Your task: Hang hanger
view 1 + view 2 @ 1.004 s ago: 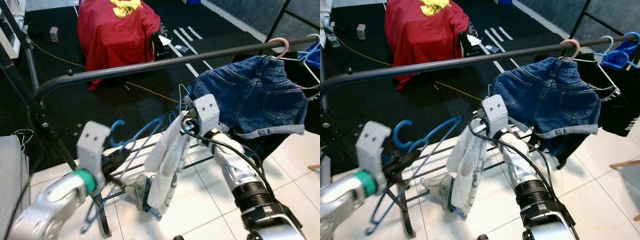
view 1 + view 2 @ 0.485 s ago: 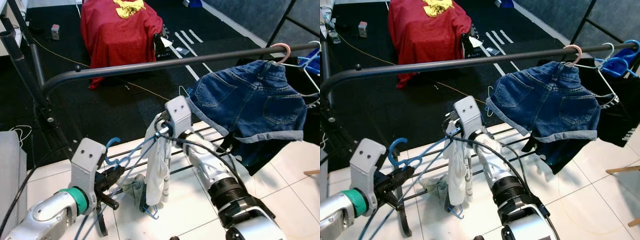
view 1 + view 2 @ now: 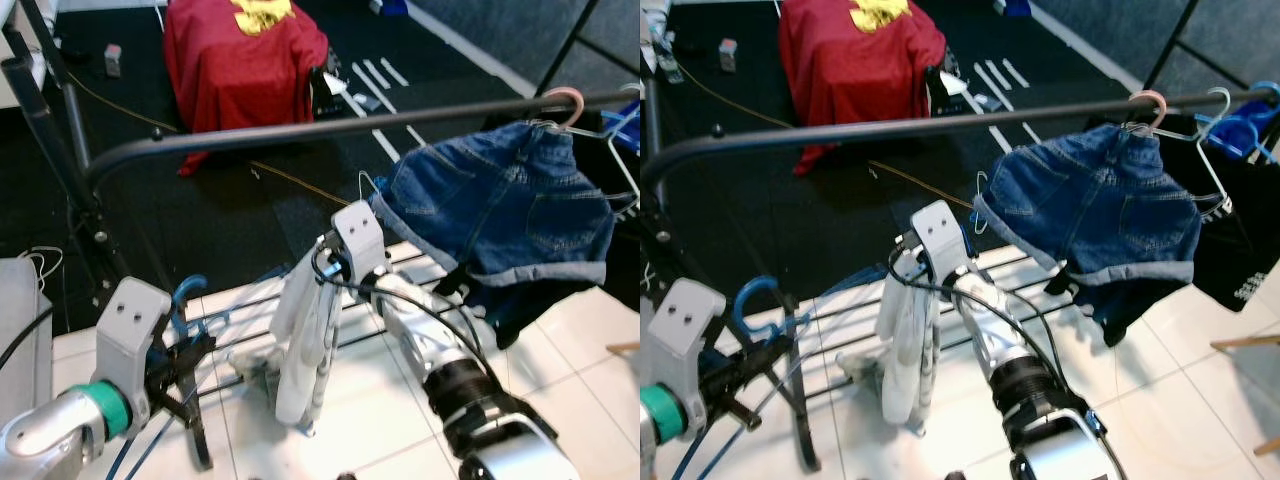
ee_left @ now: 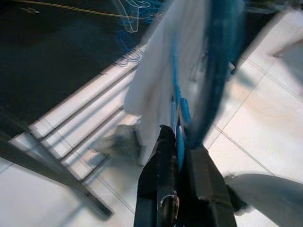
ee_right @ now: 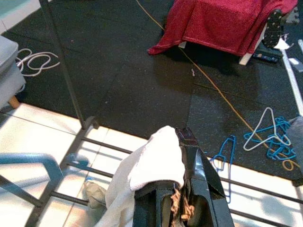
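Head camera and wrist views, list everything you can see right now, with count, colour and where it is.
Clothes rail: one, dark metal, across the scene at chest height.
Denim shorts: one pair, blue, hanging on a pink hanger at the rail's right end.
Blue hanger: one, held low on the left.
White cloth: one, hanging from the right gripper, centre.
Red cloth: one, draped over something on the black mat behind the rail.
Loose hangers: several, blue and white, on the mat.
Black garment: one, hanging far right.
Left gripper: shut on the blue hanger.
Right gripper: shut on the white cloth.
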Robot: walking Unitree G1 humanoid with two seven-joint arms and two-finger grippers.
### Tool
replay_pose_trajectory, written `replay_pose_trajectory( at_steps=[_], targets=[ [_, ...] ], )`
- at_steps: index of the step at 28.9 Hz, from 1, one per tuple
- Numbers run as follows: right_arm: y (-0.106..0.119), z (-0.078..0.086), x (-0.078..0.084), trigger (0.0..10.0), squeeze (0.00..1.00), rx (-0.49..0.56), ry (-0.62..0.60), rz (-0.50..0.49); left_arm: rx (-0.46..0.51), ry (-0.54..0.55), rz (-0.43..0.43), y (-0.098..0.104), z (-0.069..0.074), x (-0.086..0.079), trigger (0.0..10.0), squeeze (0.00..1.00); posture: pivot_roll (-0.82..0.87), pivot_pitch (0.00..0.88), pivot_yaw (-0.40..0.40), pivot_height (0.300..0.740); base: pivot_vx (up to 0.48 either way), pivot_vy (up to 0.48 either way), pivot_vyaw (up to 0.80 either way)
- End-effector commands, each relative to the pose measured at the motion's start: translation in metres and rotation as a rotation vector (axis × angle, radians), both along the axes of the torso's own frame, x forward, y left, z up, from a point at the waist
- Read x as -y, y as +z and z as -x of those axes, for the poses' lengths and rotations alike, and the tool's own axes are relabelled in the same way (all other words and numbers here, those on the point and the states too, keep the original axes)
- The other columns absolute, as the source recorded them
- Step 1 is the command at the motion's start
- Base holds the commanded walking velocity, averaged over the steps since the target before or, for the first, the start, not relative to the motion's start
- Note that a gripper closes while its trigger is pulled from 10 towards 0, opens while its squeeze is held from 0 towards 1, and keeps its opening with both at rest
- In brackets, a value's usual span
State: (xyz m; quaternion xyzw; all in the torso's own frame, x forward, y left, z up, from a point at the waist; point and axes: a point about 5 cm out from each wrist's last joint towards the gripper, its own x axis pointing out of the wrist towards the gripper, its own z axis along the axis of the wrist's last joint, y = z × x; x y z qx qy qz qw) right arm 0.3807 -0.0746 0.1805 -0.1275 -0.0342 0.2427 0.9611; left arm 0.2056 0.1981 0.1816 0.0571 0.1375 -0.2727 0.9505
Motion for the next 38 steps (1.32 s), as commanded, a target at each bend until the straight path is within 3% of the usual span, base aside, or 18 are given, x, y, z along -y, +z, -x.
replay_pose_trajectory(
  at_steps=[1, 3, 6, 8, 12, 16, 21, 31, 38],
  targets=[
    [0.003, -0.002, 0.005, 10.0, 0.00, 0.026, -0.012, 0.015, 0.002, -0.108, 0.033, 0.003, 0.008, 0.008, 10.0, 0.00, 0.02, 0.178, -0.013, 0.740, 0.000, 0.000, 0.00],
    [0.003, -0.002, 0.005, 10.0, 0.00, 0.026, -0.012, 0.015, 0.002, -0.108, 0.033, 0.003, 0.008, 0.008, 10.0, 0.00, 0.02, 0.178, -0.013, 0.740, 0.000, 0.000, 0.00],
    [0.009, -0.007, 0.008, 10.0, 0.00, 0.041, -0.029, 0.020, 0.000, -0.195, 0.066, 0.005, 0.009, 0.020, 10.0, 0.00, 0.01, 0.173, -0.011, 0.740, 0.000, 0.000, 0.00],
    [0.015, -0.009, -0.003, 10.0, 0.00, 0.056, -0.008, 0.015, 0.005, -0.224, 0.100, 0.006, 0.007, 0.030, 10.0, 0.00, 0.02, 0.170, -0.017, 0.740, 0.000, 0.000, 0.00],
    [0.018, -0.009, -0.013, 10.0, 0.00, 0.061, 0.023, 0.012, 0.015, -0.229, 0.114, 0.008, 0.007, 0.033, 10.0, 0.00, 0.03, 0.168, -0.023, 0.740, 0.000, 0.000, 0.00],
    [0.022, -0.007, -0.025, 10.0, 0.00, 0.062, 0.061, -0.004, 0.046, -0.184, 0.090, 0.002, 0.000, 0.036, 10.0, 0.00, 0.04, 0.168, -0.036, 0.740, 0.000, 0.000, 0.00],
    [0.025, -0.006, -0.026, 10.0, 0.00, 0.073, 0.078, -0.015, 0.050, -0.129, 0.097, -0.005, -0.010, 0.043, 10.0, 0.00, 0.02, 0.162, -0.034, 0.740, 0.000, 0.000, 0.00],
    [0.015, -0.005, -0.008, 10.0, 0.00, 0.067, 0.053, 0.010, 0.031, -0.094, 0.039, -0.010, -0.012, 0.028, 10.0, 0.00, 0.02, 0.159, -0.021, 0.740, 0.000, 0.000, 0.00],
    [0.011, -0.001, -0.008, 10.0, 0.00, 0.064, 0.083, 0.023, 0.038, -0.035, -0.005, -0.018, -0.017, 0.021, 10.0, 0.00, 0.01, 0.155, -0.021, 0.740, 0.000, 0.000, 0.00]
  ],
)
